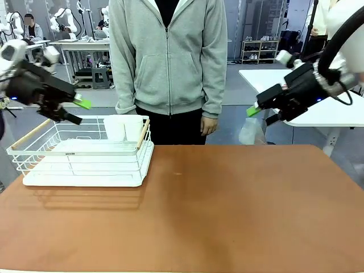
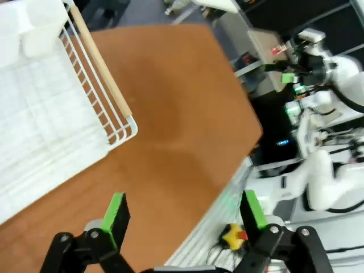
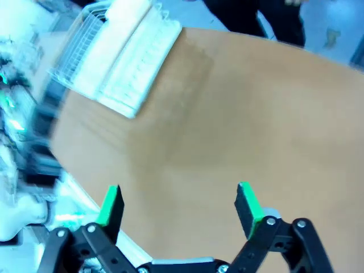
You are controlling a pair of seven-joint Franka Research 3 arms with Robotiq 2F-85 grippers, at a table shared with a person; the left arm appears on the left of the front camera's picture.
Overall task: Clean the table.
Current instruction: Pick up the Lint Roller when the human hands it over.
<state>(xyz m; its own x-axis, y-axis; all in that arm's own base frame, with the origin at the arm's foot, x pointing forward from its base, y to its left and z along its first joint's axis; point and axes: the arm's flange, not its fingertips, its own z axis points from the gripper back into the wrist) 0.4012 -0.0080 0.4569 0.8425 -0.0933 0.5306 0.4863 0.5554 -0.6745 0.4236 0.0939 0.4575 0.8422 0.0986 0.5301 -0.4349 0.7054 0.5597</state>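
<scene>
Here the brown surface [image 1: 227,205] is spread wide across the front view, below both arms, and almost all of it is bare. On its left part a white wire rack [image 1: 85,177] is set, and two white cups [image 1: 125,128] are stood in the rack's far corner. The left jaws are held up over the rack's left end, and the right jaws are held up high at the right side. Both are spread wide and nothing is held in them, as is shown by the left green pads [image 2: 115,211] and the right green pads [image 3: 246,202].

No cloth is seen, so nothing could be wiped yet. If the left arm is brought down carelessly, the rack could be bumped and pushed — and the cups could be tipped over. A person [image 1: 168,62] is stood right at the far edge, so a hand could be hit by a long reach.

A small dark label [image 1: 69,153] on the rack's front rail cannot be read — no other writing is made out.
</scene>
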